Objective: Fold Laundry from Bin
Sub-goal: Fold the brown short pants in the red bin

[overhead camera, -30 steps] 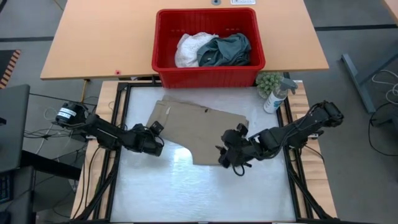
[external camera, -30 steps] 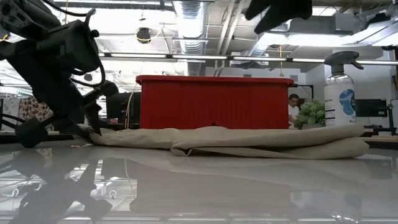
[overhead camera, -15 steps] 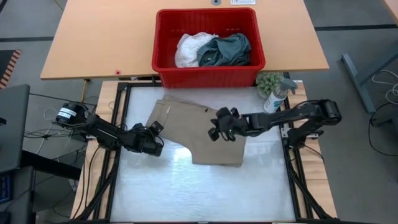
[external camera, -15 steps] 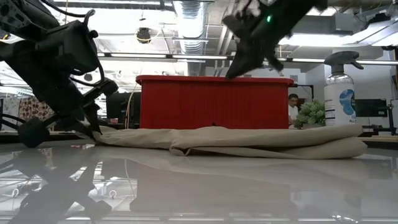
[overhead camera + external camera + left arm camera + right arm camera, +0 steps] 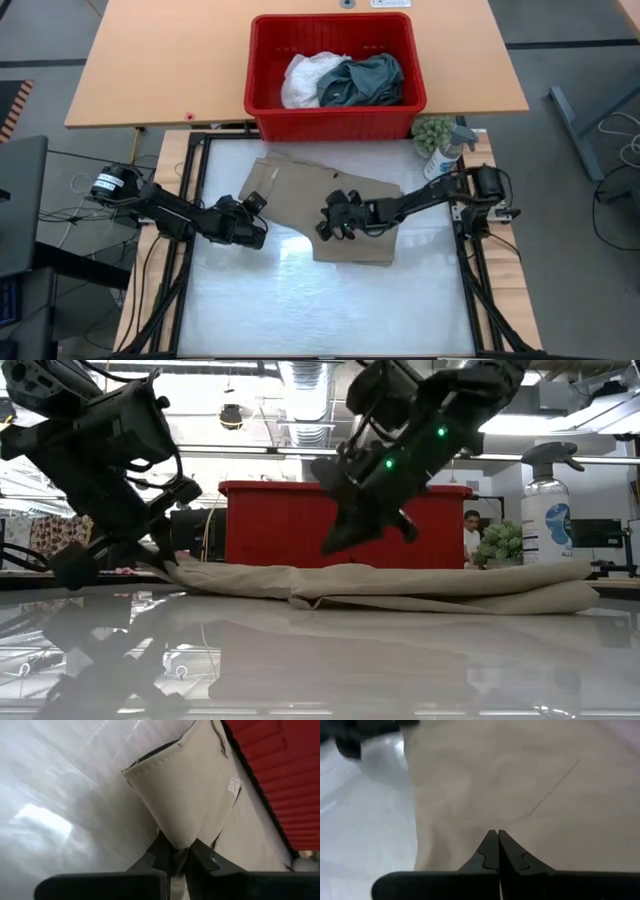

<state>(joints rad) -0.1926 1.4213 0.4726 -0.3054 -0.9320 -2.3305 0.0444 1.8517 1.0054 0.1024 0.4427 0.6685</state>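
The beige garment lies spread on the white table, folded over on itself at its near right part. My left gripper is at the garment's left near corner and is shut on it. My right gripper is shut and hovers just above the middle of the garment, touching nothing in the low view. The red bin stands beyond the table's far edge. In it lie a white garment and a dark teal one. My left gripper pinches the beige garment's stitched corner between its two fingers. The fingers come from the table's left, slanting down. The cloth there is bunched into more than one layer and raised a little; the rest lies flat on the table.
A spray bottle and a small green plant stand at the table's far right corner. The black frame rails run along both sides. The near half of the white table is bare.
My right gripper has swung from high over the garment's near right part down and toward the table's left, ending low over the garment's middle, and its fingers have shut. The garment has shifted slightly toward the table's right.
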